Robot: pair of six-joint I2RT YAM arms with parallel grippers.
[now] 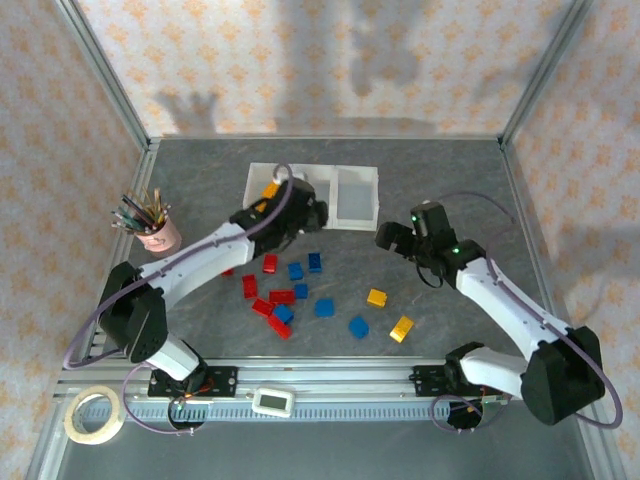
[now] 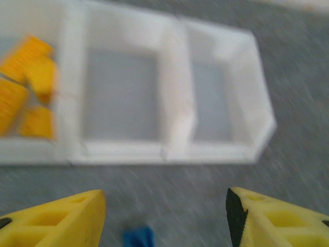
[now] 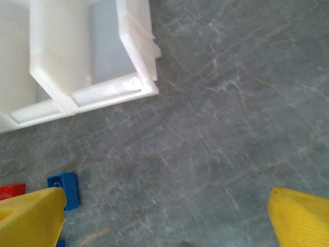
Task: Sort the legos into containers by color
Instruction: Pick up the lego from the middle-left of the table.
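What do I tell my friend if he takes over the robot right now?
Left gripper: open, holding nothing, in front of the tray.
Right gripper: open, holding nothing, over the table by the tray's right corner.
Done: several yellow bricks lie in the left bin. The middle bin and right bin hold no bricks.
Left: red bricks, blue bricks and two loose yellows lie on the table. Reds and blues each need a bin, and the yellows join the left bin.
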